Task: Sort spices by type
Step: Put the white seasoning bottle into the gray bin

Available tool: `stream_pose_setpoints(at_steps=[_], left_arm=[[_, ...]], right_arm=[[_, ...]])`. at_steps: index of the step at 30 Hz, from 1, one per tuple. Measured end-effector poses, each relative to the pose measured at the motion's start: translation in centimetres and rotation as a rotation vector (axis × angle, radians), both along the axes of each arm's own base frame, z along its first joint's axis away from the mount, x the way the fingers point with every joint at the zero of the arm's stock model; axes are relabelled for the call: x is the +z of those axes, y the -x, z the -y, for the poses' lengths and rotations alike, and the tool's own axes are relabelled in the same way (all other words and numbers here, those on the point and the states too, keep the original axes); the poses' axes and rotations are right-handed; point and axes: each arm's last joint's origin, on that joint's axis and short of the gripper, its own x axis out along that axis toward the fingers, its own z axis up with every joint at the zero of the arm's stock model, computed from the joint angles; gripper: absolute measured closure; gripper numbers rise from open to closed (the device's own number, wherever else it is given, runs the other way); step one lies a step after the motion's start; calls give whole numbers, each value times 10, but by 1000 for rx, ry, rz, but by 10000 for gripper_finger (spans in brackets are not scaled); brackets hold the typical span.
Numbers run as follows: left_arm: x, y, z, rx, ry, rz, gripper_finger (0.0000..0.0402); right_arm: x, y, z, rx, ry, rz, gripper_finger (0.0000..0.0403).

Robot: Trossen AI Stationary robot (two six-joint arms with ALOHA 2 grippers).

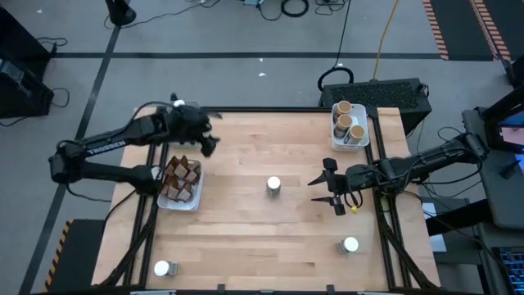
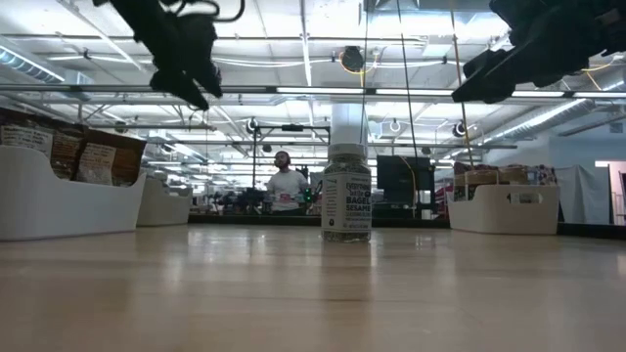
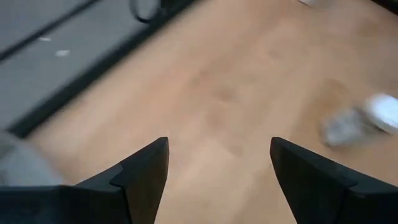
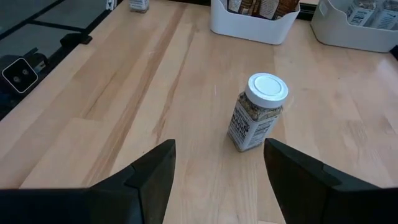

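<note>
Left tool (image 1: pixel 209 141): released, empty, above the desk (image 1: pixel 246 229) near packet tray (image 1: pixel 182 202) | Right tool (image 1: pixel 327 190): released, empty, beside white-lidded jar (image 1: pixel 273 186) at desk centre

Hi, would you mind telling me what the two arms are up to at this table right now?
They are sorting spices. The right gripper hangs open, empty, facing the white-lidded jar mid-table. The left gripper, also open and empty, hovers beyond the tray of brown packets. Cork-topped jars fill the far right tray. Two more white-lidded jars wait near the front edge.
</note>
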Motion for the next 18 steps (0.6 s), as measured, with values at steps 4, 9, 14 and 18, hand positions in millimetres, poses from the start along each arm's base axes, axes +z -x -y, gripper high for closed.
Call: stream_pose_setpoints(at_steps=[4,9,14,18], left_arm=[[6,-11,35,-118,61,8,119],[28,-23,75,-219,127,77,119],[49,-37,112,-270,132,56,119],[55,-50,142,-281,172,-84,119]], right_arm=[[0,0,0,0,0,0,177],[0,0,0,0,0,1,177],[3,-1,0,5,2,34,177],[5,-3,-1,5,-5,62,177]])
